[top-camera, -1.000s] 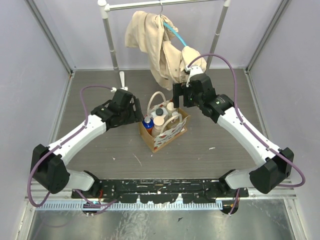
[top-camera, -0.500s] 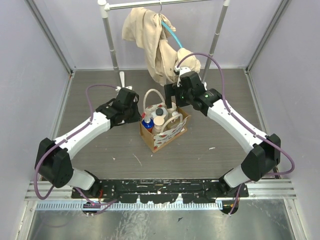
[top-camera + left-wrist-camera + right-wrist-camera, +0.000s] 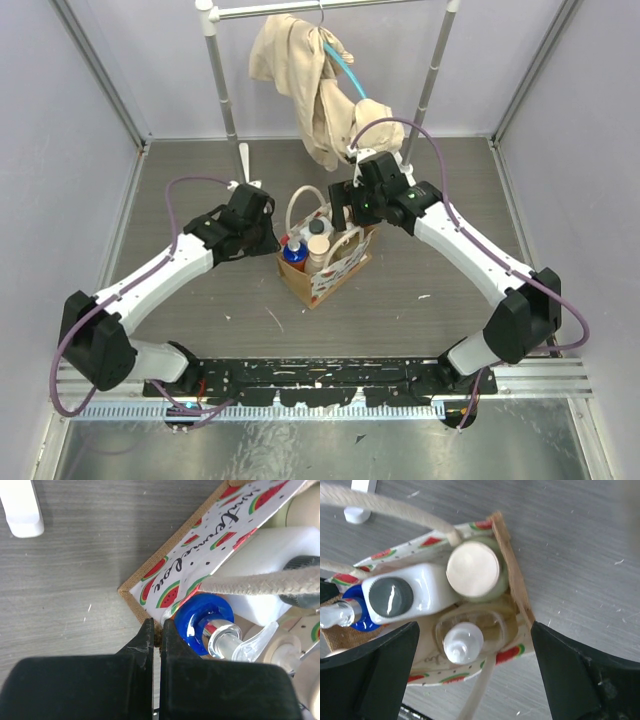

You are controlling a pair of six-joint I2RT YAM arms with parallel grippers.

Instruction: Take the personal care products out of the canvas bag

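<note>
Here, the left pincer clenched the watermelon-printed canvas bag at its corner, beside the blue-capped bottle. The bag's cursive lettering read 'watermelon'. The right pincer hung released above.

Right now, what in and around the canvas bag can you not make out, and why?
- Right wrist view: bodies of the white bottle, cream-lidded jar and clear pump bottle, partly hidden under their own tops.
- Left wrist view: blue-capped bottle body, hidden under its own cap.
- Left wrist view: white object, cut by the top edge.
</note>
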